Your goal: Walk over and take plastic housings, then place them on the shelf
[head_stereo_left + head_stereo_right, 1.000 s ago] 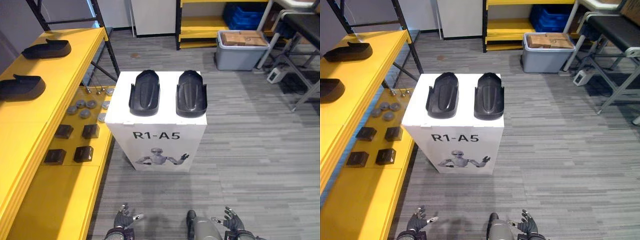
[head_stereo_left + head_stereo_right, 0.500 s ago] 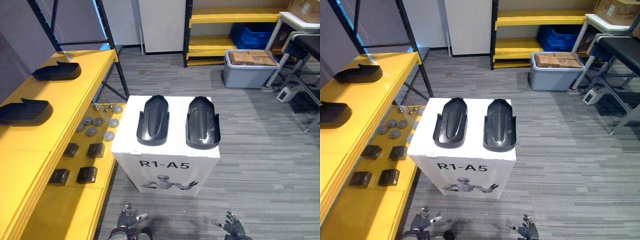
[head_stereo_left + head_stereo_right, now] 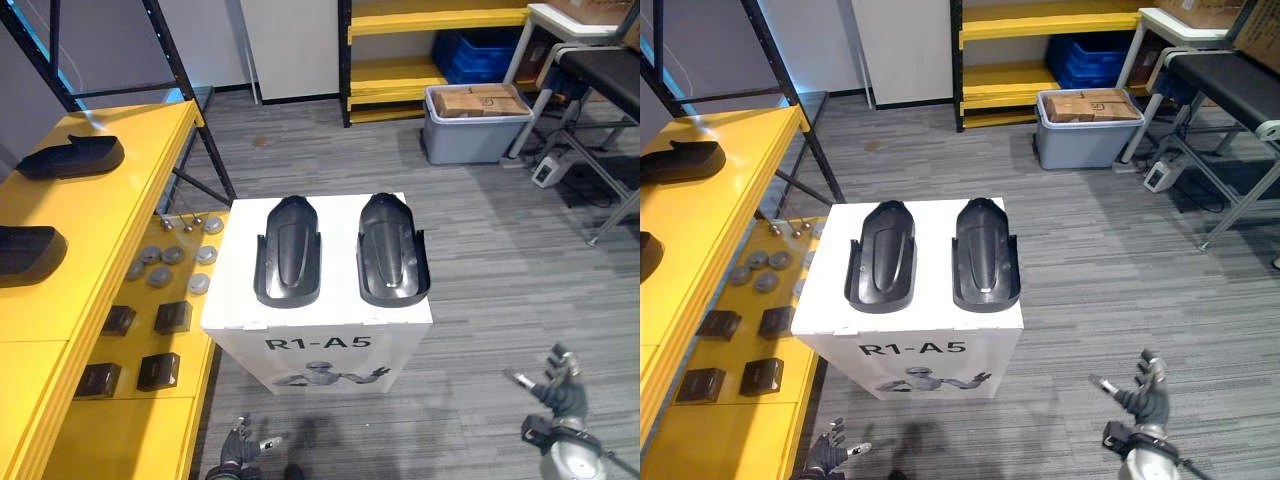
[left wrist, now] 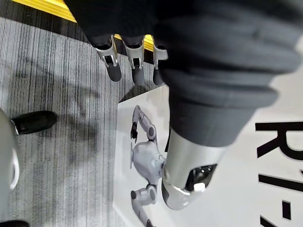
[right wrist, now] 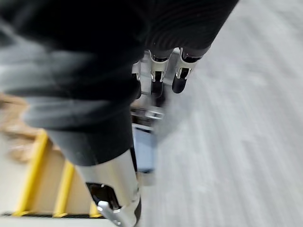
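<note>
Two black plastic housings lie side by side, hollow side up, on a white box: the left housing and the right housing. Two more black housings rest on the yellow shelf at the left, one far and one near. My left hand hangs low in front of the box, fingers relaxed, holding nothing. My right hand is out to the right of the box, above the floor, fingers spread and empty. The left hand's fingers point toward the box's printed front.
On the lower yellow shelf level lie round grey discs and small black blocks. A grey bin with a cardboard box stands at the back. A folding table with metal legs is at the right. Grey carpet surrounds the box.
The camera has shifted; the box sits slightly lower and more left in view. My right hand has swung up and out to the right. The housings lie unmoved on the box.
</note>
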Robot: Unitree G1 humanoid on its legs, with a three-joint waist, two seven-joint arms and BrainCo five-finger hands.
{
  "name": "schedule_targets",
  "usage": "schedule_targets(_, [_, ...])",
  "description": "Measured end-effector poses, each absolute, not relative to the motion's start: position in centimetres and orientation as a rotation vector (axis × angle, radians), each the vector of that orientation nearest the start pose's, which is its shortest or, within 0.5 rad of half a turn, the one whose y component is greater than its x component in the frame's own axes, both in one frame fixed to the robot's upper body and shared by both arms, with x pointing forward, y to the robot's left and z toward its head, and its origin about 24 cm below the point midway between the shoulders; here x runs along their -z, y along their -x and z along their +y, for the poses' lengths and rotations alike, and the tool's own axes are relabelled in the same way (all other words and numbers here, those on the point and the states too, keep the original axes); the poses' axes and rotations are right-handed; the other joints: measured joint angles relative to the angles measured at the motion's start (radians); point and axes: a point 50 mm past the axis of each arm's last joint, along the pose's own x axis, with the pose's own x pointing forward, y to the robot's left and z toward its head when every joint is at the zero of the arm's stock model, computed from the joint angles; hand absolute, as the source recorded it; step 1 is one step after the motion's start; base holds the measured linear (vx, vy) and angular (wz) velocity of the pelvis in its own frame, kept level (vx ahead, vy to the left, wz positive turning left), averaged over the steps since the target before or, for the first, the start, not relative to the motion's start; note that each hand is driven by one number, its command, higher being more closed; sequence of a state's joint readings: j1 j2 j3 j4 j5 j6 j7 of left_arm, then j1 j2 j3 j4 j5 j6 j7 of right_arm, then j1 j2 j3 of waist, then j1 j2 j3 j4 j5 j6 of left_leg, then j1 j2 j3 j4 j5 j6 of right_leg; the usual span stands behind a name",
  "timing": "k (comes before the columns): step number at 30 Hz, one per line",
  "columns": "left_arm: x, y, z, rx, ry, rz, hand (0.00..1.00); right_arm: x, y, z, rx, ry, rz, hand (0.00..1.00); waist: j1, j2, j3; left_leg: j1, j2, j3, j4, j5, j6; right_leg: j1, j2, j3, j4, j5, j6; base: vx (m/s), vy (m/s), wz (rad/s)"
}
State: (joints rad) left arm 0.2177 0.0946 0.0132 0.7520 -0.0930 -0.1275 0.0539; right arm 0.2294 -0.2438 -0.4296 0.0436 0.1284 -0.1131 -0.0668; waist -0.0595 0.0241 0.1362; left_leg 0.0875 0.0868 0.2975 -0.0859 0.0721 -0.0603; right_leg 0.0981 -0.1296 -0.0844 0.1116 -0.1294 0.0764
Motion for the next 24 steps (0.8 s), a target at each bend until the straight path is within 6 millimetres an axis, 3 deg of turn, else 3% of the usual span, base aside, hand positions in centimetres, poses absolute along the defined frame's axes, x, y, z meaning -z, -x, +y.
schedule_targets(5, [13.6,-10.4,19.6,-0.179,-0.008,0.837,0.0,-7.1,-20.6,-30.8,0.474,0.279,-0.102,0.0,0.002,-0.007,-0.025,-0.031,-0.001,-0.016,-0.001,0.013,0.003,-0.024,0.0,-0.008,0.002,0.002,0.002,-0.06,-0.003,0.07])
schedule_targets(8, [13.7,-10.0,19.4,-0.168,-0.01,0.848,0.0,-8.8,-23.2,-29.5,0.394,0.339,-0.168,0.0,0.017,-0.006,-0.026,-0.033,-0.001,-0.025,-0.001,0.019,0.004,-0.023,0.0,-0.015,0.003,0.002,0.002,-0.05,-0.001,0.09])
schedule_targets(16, [13.7,-10.2,18.5,-0.114,-0.024,0.846,0.0,-8.4,-29.2,-26.8,0.326,0.39,-0.11,0.0,0.033,-0.003,-0.027,-0.066,-0.005,-0.076,-0.001,0.038,0.007,-0.023,0.0,-0.067,0.001,0.004,0.001,-0.03,0.0,0.18])
schedule_targets(24, [13.6,-10.6,18.0,-0.1,-0.024,0.83,0.0,-7.7,-32.5,-26.1,0.404,0.365,-0.01,0.0,0.05,0.004,-0.013,-0.069,-0.006,-0.085,-0.006,0.045,0.008,-0.02,-0.001,-0.081,-0.004,0.008,-0.002,-0.02,0.007,0.04])
